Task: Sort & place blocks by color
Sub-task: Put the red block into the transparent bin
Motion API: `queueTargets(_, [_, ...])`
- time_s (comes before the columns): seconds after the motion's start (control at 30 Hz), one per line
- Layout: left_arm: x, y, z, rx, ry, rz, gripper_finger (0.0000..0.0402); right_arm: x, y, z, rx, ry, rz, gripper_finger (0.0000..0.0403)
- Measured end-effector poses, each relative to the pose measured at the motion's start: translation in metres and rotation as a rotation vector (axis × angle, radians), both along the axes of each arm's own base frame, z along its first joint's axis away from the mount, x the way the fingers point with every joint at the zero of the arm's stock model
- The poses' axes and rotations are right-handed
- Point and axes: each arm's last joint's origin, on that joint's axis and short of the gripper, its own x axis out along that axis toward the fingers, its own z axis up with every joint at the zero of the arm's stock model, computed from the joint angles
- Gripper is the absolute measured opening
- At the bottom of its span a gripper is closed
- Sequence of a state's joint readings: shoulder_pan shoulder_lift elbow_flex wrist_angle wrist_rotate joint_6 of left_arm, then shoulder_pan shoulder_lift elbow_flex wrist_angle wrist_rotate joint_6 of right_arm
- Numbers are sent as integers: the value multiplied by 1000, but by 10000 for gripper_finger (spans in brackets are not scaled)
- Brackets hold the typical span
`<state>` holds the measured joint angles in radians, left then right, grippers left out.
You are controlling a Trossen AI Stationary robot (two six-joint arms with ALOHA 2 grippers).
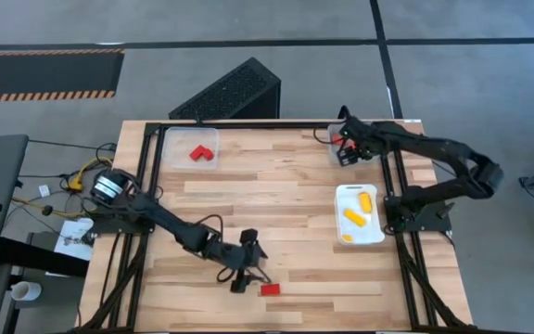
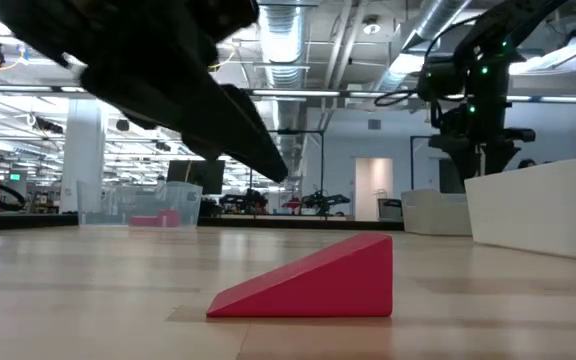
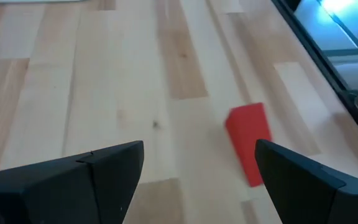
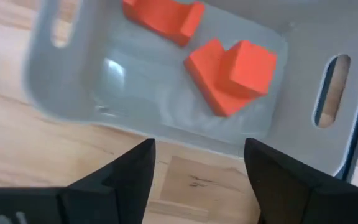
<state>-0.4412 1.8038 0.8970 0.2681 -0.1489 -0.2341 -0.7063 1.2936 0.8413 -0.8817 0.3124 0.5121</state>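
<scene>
A red wedge block lies flat on the table near its front edge; the low view shows it up close. My left gripper hovers open just left of it. In the left wrist view the wedge shows beside one finger of that gripper, not between the fingers. My right gripper stands open over the grey tray at the far right, pointing steeply down, with nothing between its fingers. Three orange blocks lie in that tray.
A clear tray at the far left holds red blocks. A white tray at the right holds yellow blocks. A black metal frame runs around the tabletop. Bare wood lies between the trays.
</scene>
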Motion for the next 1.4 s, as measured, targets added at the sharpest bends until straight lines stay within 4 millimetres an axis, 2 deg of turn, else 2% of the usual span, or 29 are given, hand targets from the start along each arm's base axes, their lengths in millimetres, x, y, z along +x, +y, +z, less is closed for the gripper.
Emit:
queueTargets(0.2, [0, -19, -7, 26, -28, -9, 295, 1, 13, 13, -42, -65, 19, 267])
queueTargets(0.4, [23, -54, -21, 91, -11, -31, 295, 2, 33, 27, -67, -162, -1, 268])
queueTargets(0.5, [29, -63, -32, 170, 51, 10, 295, 5, 47, 32, -48, -226, 17, 268])
queueTargets(0.67, [38, -69, -43, 130, 78, 67, 295, 9, 66, 38, -33, -296, 39, 268])
queueTargets(0.77, [41, -66, -44, 109, 87, 96, 292, 10, 72, 40, -40, -316, 35, 268])
queueTargets(0.87, [42, -60, -46, 113, 113, 122, 266, 12, 77, 40, -36, -324, 50, 268])
queueTargets(0.97, [43, -55, -46, 133, 135, 112, 207, 13, 80, 40, -33, -325, 69, 268])
queueTargets(1.1, [47, -46, -46, 150, 138, 91, 95, 15, 84, 49, -65, -342, 182, 267])
queueTargets(1.27, [51, -27, -33, 218, 142, 66, 94, 22, 100, 77, -158, -550, 340, 256])
queueTargets(1.4, [48, 6, -3, 338, 186, 135, 94, 19, 118, 100, -208, -746, 445, 247])
